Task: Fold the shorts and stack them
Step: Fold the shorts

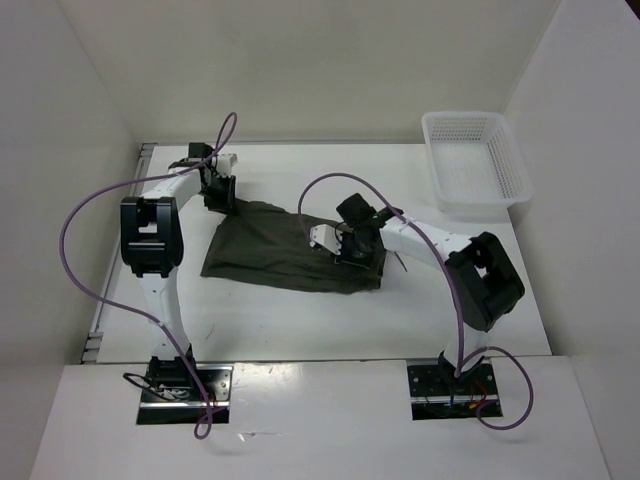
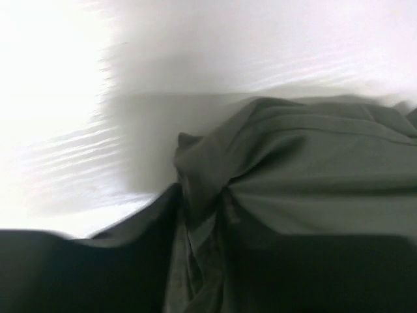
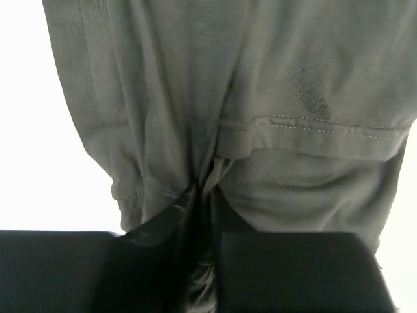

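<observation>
Both pinching the shorts (image 1: pixel 270 250), left hand (image 2: pixel 195 261) at corner, right hand (image 3: pixel 203 254) at hem: drag together over the table, keep cloth taut.

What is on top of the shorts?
The right gripper, fingers pinching a fold of the shorts; the left gripper clamps the far corner. Cloth beneath both is hidden.

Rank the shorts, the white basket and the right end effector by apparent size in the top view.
1. shorts, only narrowly ahead
2. white basket
3. right end effector, clearly smallest
</observation>
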Controlling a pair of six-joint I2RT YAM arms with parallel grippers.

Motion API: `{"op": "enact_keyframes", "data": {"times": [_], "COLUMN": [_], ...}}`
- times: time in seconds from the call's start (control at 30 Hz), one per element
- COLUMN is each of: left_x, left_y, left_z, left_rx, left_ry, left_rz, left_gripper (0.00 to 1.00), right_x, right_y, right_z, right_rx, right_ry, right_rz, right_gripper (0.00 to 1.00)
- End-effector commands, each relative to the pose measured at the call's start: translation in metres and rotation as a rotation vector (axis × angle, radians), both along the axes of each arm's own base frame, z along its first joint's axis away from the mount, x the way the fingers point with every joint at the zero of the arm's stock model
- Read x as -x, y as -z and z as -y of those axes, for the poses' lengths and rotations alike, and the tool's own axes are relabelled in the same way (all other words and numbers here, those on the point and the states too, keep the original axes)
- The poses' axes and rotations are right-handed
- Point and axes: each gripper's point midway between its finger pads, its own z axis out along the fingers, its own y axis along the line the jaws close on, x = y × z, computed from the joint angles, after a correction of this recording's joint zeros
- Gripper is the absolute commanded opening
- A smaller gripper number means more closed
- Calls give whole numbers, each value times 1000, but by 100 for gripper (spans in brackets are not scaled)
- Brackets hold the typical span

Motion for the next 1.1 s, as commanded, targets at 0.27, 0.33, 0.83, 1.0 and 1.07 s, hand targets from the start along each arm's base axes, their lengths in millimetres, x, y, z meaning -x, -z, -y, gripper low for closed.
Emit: {"op": "enact_keyframes", "data": {"times": [0.27, 0.33, 0.83, 1.0, 1.07], "left_x": [-35, -41, -36, -31, -29], "left_y": [-22, -30, -15, -8, -9], "left_z": [-17, -31, -75, -76, -77], "left_rx": [52, 31, -69, -100, -109], "left_ry": [-17, -45, -146, -153, -157], "left_rz": [70, 89, 61, 39, 38], "left_gripper": [0, 0, 2, 7, 15], "right_x": [-69, -91, -41, -49, -59], "right_y": [-5, -10, -9, 5, 1], "right_z": [-24, -27, -23, -14, -11], "right_rx": [-1, -22, 44, 75, 86], "right_ry": [58, 81, -214, -154, -111], "right_rz": [182, 213, 107, 159, 215], "right_gripper": [0, 0, 0, 38, 57]}}
